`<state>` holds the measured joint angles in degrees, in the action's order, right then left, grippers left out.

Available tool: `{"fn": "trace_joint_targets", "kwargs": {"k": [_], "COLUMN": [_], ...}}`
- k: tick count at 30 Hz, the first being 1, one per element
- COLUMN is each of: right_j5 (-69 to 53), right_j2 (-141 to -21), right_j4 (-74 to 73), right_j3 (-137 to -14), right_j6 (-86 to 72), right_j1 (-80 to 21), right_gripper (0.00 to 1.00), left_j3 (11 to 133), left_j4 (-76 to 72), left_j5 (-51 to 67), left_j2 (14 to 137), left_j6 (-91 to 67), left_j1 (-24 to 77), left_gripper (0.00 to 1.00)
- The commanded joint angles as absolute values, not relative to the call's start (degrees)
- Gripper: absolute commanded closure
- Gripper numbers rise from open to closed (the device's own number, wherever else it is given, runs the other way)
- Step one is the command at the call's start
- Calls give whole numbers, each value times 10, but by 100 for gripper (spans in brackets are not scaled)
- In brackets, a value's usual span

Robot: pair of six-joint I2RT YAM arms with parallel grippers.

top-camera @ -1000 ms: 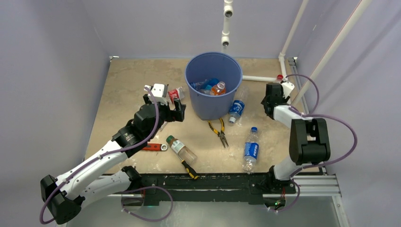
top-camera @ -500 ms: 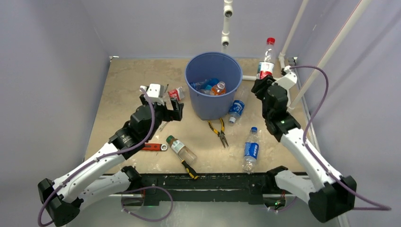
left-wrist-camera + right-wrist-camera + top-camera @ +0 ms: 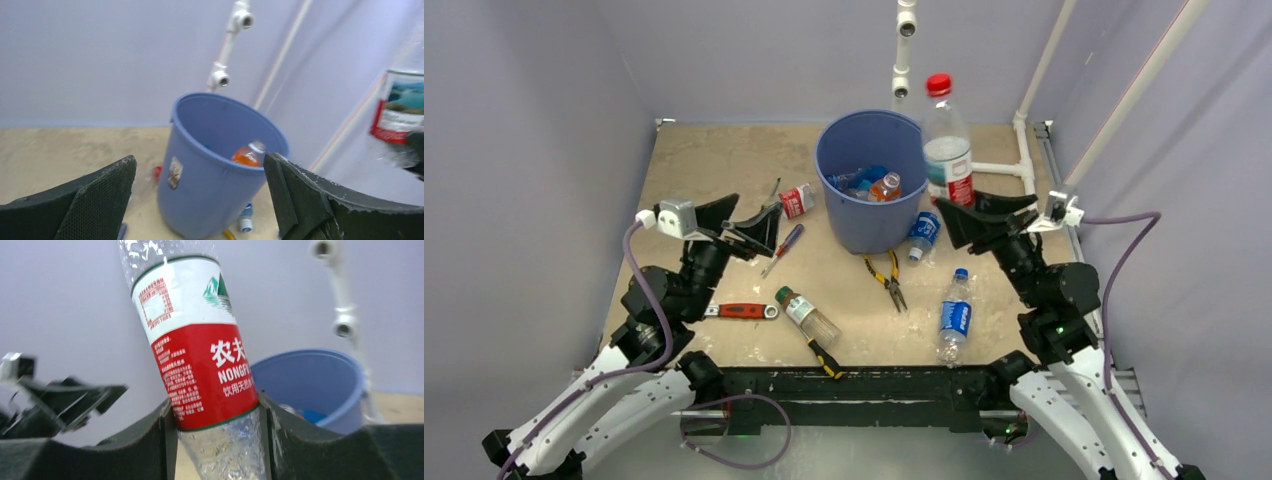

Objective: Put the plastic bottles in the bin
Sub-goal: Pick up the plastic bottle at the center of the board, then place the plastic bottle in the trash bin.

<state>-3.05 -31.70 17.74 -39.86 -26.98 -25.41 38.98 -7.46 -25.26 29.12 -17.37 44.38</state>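
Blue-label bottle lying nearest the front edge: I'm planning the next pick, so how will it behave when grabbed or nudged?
The blue-label bottle lies on its side, so a sideways nudge would probably roll it. It looks clear and mostly empty, so it is likely light for its size. Its thin-looking walls may dent when squeezed.

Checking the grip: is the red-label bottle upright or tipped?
Roughly upright, leaning slightly: bottle has its cap up and its lower body in the right gripper.

Pale lavender walls (image 3: pixel 524 100) enclose a mottled beige worktop (image 3: pixel 704 160); white plastic pipes (image 3: pixel 902 55) rise beyond the right pincer (image 3: pixel 959 207), evenly lit.
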Motion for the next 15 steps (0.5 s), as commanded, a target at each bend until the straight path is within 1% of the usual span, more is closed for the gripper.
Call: {"fn": "trace_joint_targets", "kwargs": {"k": [1, 4, 7, 10, 15], "right_j5": [-270, -321, -339, -359, -365], "right_j2": [-309, -299, -286, -292, -309], "right_j4": [284, 326, 372, 412, 448], "right_j3": [-369, -348, -318, -298, -285], "right_j6": [-285, -305, -329, -351, -365], "right_j1": [-259, -262, -263, -264, -274], "right_gripper": [61, 61, 62, 63, 64], "left_j3": [459, 513, 526, 540, 605], "left_j4": [-129, -147, -224, -291, -323], "left_j5": [-83, 50, 149, 187, 241], "left_j2": [343, 384, 410, 444, 521], "left_j6": [-150, -154, -188, -219, -249], "left_j1": [446, 446, 447, 447, 446], "left_gripper": [1, 1, 1, 1, 1]}}
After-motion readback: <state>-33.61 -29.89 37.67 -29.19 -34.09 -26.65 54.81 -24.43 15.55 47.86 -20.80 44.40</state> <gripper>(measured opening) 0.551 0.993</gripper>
